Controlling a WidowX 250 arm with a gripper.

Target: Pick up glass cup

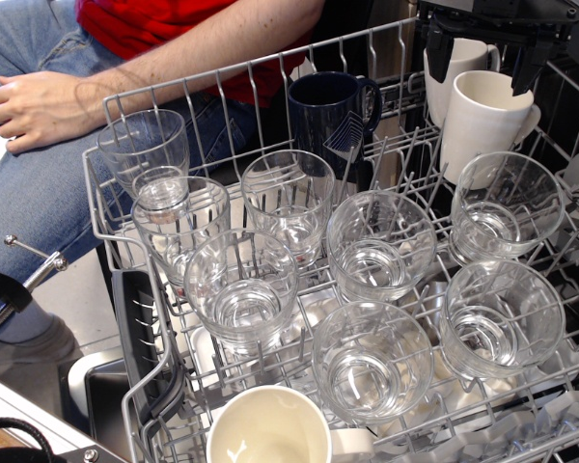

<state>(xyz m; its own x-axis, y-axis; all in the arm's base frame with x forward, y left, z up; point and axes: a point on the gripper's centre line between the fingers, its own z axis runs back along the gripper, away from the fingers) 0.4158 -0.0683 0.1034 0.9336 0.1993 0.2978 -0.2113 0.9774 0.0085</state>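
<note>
- Clear glass everywhere in this wire dishwasher rack [116, 207]: a bunch of short wide tumblers sitting mouth-up, filling the middle and lower half of the frame.
- They all look alike, so any could be the target. My guess is the glass cup [507, 204] at the right edge, since it sits closest below the gripper.
- The gripper [489, 53] hangs in the upper right corner, black, above two cream-white mugs [482, 121]. Jaws are spread wide with nothing between them.
- Step-wise this looks like the approach, nothing grabbed yet.
- That cup stands upright, mouth up, maybe leaning a touch. Long axis roughly vertical, though it's about as wide as tall.
- Next move probably means dropping toward the lower part of the frame, past the mugs, then putting one jaw inside the rim and one outside. Neighbouring glasses are close, so not much slack.
- Also around: a dark blue mug [330, 114] at top centre, another cream mug [268, 429] at the bottom edge, and a person's arm [106, 82] upper left.
</note>
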